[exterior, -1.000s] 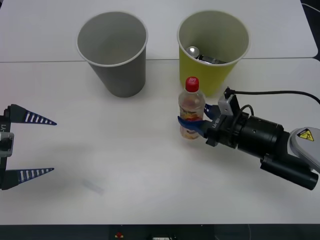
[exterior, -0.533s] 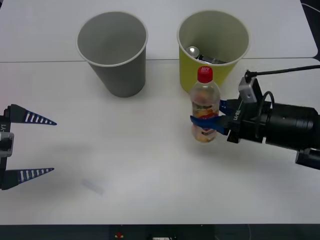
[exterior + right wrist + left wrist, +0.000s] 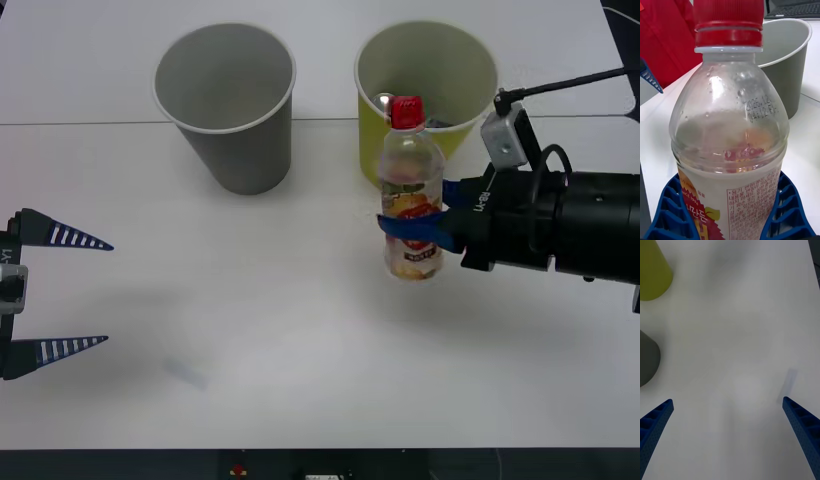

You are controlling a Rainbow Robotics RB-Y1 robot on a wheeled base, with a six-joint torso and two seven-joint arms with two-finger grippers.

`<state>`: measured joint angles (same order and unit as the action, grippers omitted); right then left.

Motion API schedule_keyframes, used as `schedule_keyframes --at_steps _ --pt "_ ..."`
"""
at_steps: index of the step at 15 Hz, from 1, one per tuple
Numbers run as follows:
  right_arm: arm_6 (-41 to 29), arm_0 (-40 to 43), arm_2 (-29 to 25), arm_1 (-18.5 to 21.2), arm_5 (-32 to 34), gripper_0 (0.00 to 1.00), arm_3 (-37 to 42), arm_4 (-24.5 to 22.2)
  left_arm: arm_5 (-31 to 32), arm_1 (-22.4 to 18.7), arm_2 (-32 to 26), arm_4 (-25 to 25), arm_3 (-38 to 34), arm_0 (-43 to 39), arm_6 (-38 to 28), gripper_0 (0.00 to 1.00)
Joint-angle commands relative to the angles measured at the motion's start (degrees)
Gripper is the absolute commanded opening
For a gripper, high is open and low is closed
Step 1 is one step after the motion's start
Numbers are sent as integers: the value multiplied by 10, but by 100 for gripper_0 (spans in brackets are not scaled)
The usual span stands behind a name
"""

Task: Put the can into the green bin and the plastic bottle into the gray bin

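My right gripper point(image 3: 425, 228) is shut on the plastic bottle point(image 3: 409, 190), a clear one with a red cap and an orange-yellow label, held upright above the table just in front of the green bin point(image 3: 427, 100). Up close, the blue fingers point(image 3: 786, 210) clamp the bottle point(image 3: 730, 123) at its label. The can point(image 3: 388, 102) lies inside the green bin, its silver top showing behind the bottle cap. The gray bin point(image 3: 227, 105) stands to the left of the green one and looks empty. My left gripper point(image 3: 55, 295) waits open at the table's left edge.
The white table point(image 3: 250, 330) runs bare between the two arms. A seam crosses it behind the bins. The right arm's cable point(image 3: 560, 85) arcs above the wrist. In the left wrist view the green bin point(image 3: 651, 273) and gray bin point(image 3: 647, 358) show beside the open fingers.
The right gripper has lifted the bottle off the table and carried it slightly right and up, in front of the green bin. The left arm has stayed still.
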<state>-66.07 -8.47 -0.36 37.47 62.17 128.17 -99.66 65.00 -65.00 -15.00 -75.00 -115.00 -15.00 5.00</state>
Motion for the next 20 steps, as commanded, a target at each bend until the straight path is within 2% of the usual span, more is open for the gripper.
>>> schedule_keyframes --at_steps 1,5,10,15,17,20 --pt "-92 -52 -1 -25 57 0 34 -58 0 0 0 0 0 0 0 100" --pt "-100 -129 -2 -60 122 0 30 -92 0 0 0 0 0 0 0 100" --pt "-100 -253 7 -83 190 0 -29 -94 0 0 0 0 0 0 0 100" --pt "-100 -382 62 -91 190 0 -143 -117 0 0 0 0 0 0 0 100" --pt "-100 -437 73 -113 190 0 -206 -135 0 0 0 0 0 0 0 100" --pt "-99 -509 89 -150 190 0 -280 -189 0 0 0 0 0 0 0 100"
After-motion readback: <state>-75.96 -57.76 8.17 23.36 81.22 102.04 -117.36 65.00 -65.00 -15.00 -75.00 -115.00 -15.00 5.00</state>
